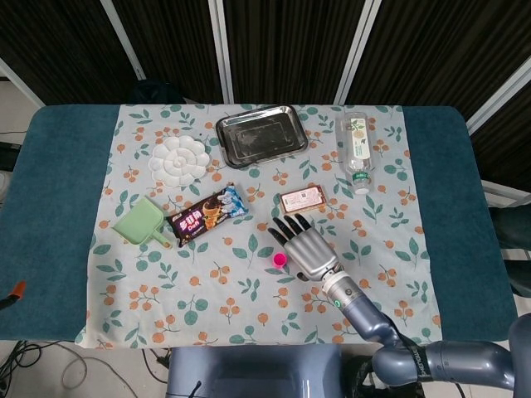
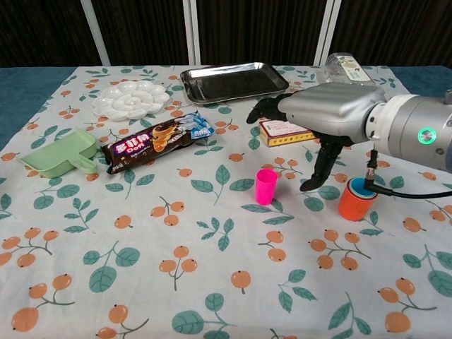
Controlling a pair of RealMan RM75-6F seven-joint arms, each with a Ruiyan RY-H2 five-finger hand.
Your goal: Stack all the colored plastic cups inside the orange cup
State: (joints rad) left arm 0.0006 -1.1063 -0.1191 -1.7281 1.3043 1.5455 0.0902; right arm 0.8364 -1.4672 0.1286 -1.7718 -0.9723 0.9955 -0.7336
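While hovering above the pink cup (image 2: 266, 186), right hand (image 2: 318, 116) fingers (image 1: 286, 228) spread, holding nothing.

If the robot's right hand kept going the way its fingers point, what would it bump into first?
Probably the chocolate snack packet. The right hand hovers open, its fingers pointing up-left past the pink cup. Its height is unclear, so it might pass above.

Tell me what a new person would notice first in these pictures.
The large silver right robot hand draws the eye first: it hovers open, fingers spread, just right of the small pink cup standing mid-table. To its right stands the orange cup with a blue cup nested inside.
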